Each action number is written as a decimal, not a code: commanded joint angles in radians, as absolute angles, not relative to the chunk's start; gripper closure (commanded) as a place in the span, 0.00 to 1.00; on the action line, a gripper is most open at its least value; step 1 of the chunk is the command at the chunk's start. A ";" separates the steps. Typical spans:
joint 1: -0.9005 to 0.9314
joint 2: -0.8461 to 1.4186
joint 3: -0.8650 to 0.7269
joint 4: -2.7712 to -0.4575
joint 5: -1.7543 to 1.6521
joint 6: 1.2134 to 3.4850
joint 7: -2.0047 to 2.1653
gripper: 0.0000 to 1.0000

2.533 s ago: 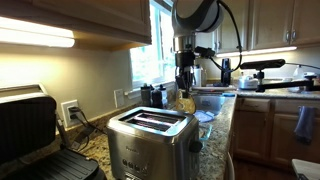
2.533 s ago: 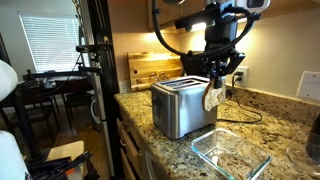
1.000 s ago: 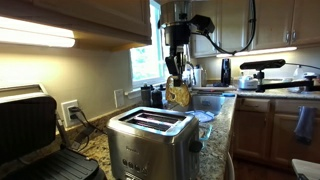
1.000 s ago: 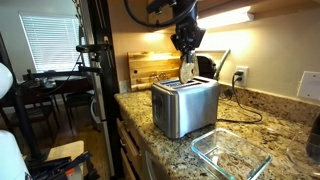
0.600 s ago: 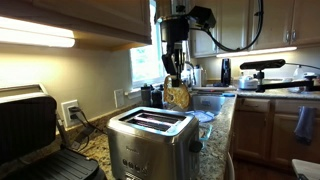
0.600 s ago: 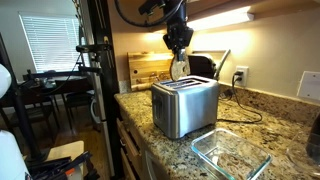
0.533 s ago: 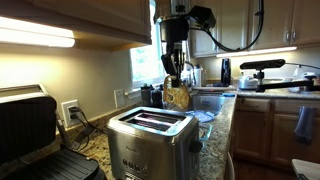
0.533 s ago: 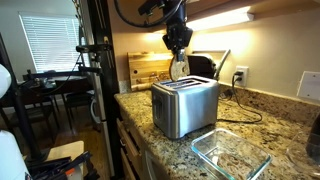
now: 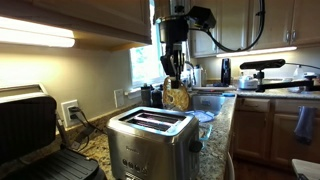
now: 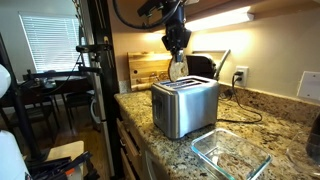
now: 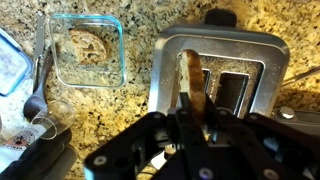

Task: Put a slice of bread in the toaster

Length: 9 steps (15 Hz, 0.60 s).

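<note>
Since 2.5 s ago, the gripper has been lifting the slice of bread from beside the toaster to above it; over the last half second it is hardly moving. The jaws are standing narrow, pinching the slice's upper edge. In the wrist view, the slice is hanging upright over one slot, not inside. The toaster is sitting on the granite bench, near a glass dish.
</note>
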<state>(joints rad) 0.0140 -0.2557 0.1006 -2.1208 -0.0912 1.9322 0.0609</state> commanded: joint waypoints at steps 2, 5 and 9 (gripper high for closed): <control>0.023 -0.255 0.096 -2.122 -0.107 1.916 0.089 0.93; 0.023 -0.244 0.095 -2.114 -0.107 1.917 0.088 0.93; 0.023 -0.226 0.094 -2.099 -0.107 1.916 0.088 0.93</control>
<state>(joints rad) 0.0140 -0.2377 0.1003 -2.1175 -0.0912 1.9322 0.0610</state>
